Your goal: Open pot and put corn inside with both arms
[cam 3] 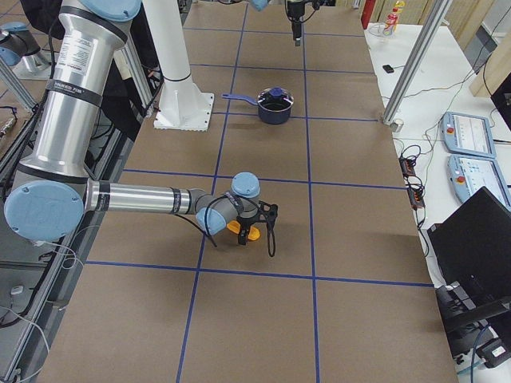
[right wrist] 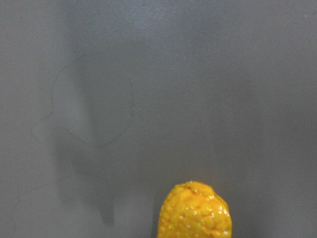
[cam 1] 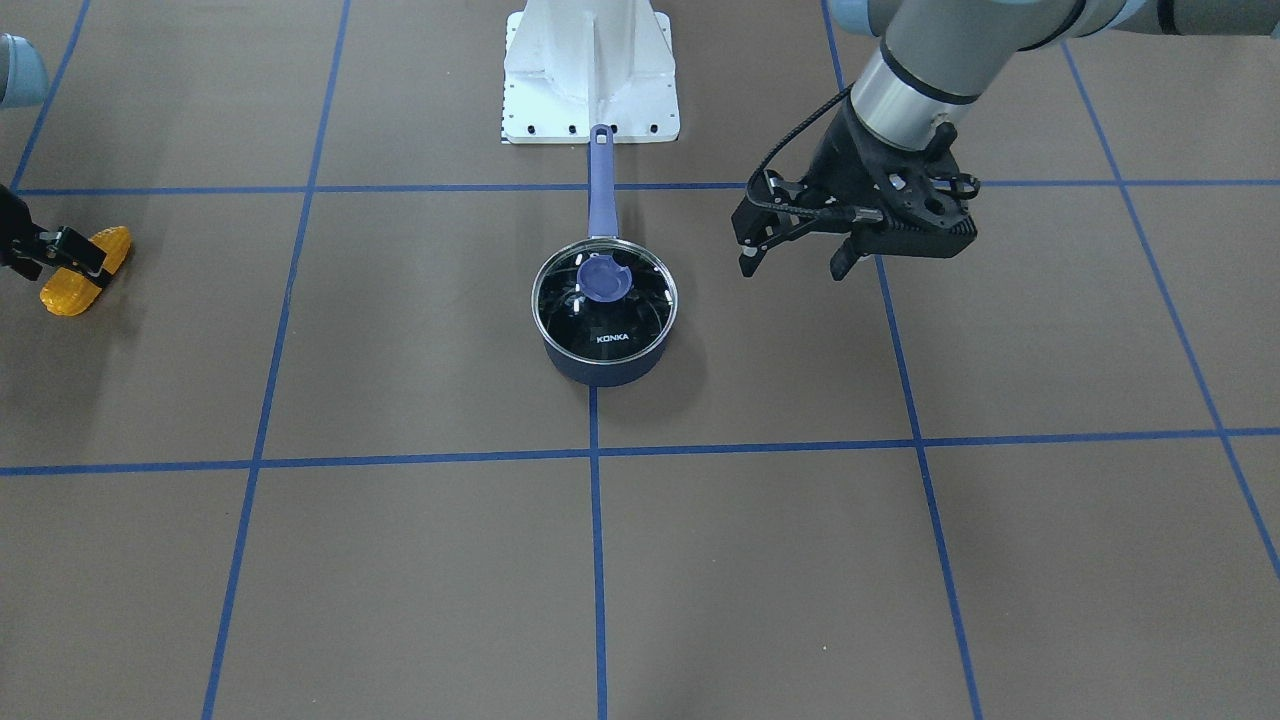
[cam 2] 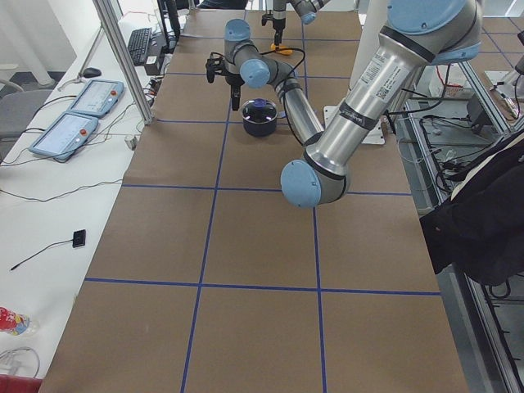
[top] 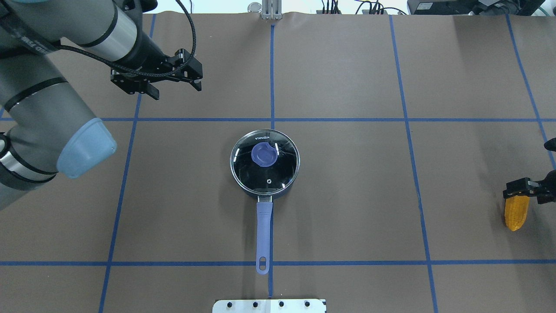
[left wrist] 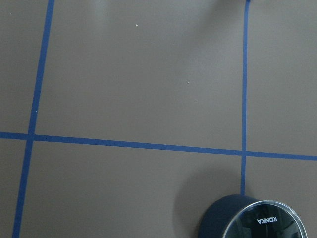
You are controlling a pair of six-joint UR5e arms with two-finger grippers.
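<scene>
the left tool (top: pixel 176 89) hangs wide open and empty, well apart from the pot (top: pixel 263 217). its lid (top: pixel 280 171) is on, so this tool is likely meant for the knob (top: pixel 264 154). the right tool (top: pixel 525 188) is still open at one end of the corn (top: pixel 516 215) low over the worktop (top: pixel 369 195), the pot far off.

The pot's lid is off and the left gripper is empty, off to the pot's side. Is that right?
No, the lid is on the pot, as the overhead exterior view shows. The left gripper is empty, off to the pot's side.
</scene>
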